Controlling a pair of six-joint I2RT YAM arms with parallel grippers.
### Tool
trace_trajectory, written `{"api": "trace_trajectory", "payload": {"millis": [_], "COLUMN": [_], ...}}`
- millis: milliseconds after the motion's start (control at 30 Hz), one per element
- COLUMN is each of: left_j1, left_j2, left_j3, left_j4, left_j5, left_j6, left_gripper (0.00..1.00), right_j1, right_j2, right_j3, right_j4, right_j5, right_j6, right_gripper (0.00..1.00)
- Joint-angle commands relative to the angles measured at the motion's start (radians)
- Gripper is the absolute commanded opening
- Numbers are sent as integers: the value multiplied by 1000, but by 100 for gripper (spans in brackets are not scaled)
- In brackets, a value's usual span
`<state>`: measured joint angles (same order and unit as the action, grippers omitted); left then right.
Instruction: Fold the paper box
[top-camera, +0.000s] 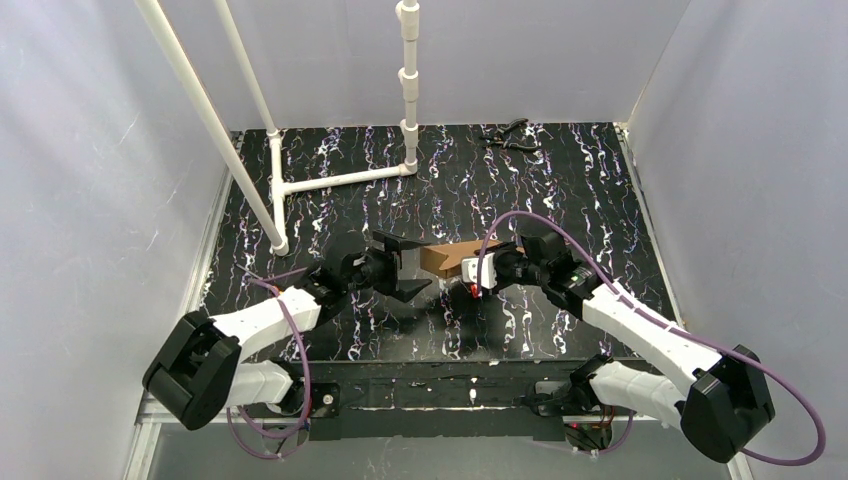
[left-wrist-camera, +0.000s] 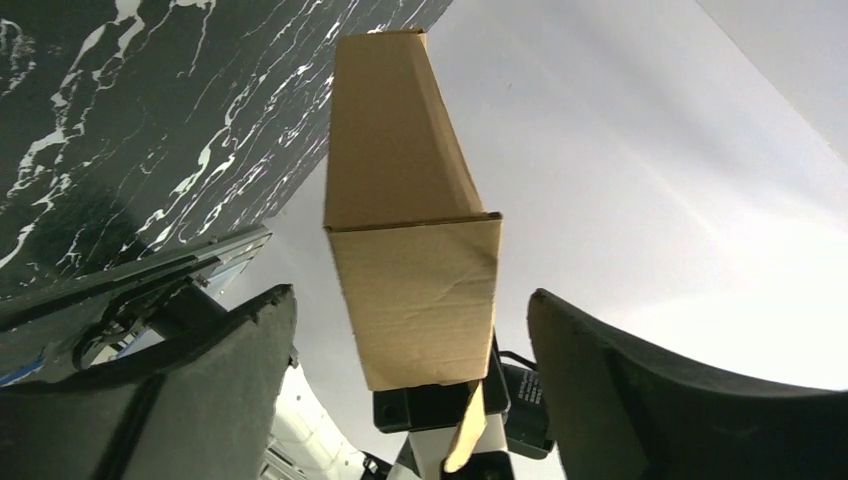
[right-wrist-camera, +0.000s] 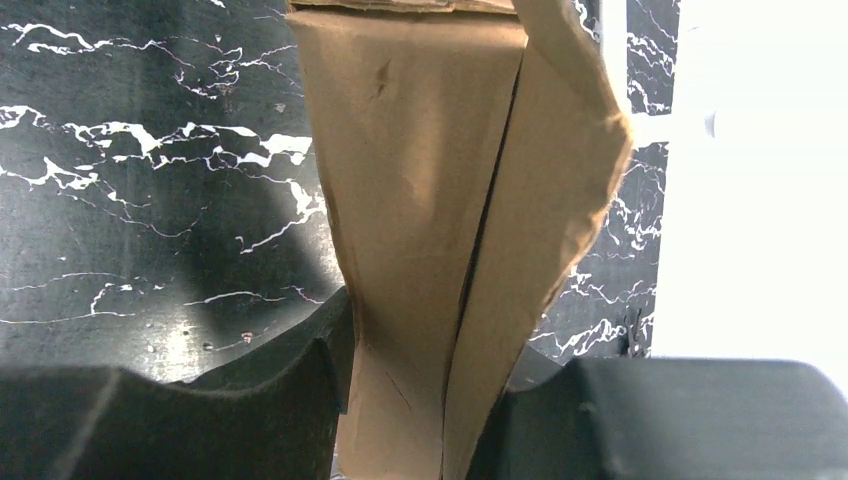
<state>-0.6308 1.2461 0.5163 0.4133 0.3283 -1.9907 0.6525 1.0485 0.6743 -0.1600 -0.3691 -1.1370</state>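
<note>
1. The top camera sits above and behind my arm bases. It looks down over the whole surface (top-camera: 560, 190), with the paper box (top-camera: 455, 260) small at mid-frame.
2. My left wrist camera looks out along my left hand (left-wrist-camera: 410, 340), very near the box, which stands between my fingers (left-wrist-camera: 220, 380).
3. My right wrist camera looks along my right hand (right-wrist-camera: 425, 360) from the box's opposite side, closer still.
4. All three views share the box and the marbled surface beside it.

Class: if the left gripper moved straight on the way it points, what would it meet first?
Most likely the plain brown cardboard box, held by the right gripper just ahead of the left gripper.
</note>
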Motion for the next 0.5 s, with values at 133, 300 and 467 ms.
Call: {"api": "trace_trajectory", "payload": {"millis": [133,300,467], "left_j1": [-2,19,26], "left_j2": [-86,-189,-319], "left_j3": [-50,-91,-131], "left_j4": [-3,-10,-26], "left_j5": [-38,-66,-66], "left_j6": [37,193,395], "left_gripper": [98,98,98], "right_j1": [-23,-42,-57], "right_j2": [-41,-58,-61], "right_j3": [-11,-20,-10], "right_j4": [14,23,50], "right_j5": [-58,-70,-107], "right_j6": [107,216,455], "right_gripper": [36,37,39]}}
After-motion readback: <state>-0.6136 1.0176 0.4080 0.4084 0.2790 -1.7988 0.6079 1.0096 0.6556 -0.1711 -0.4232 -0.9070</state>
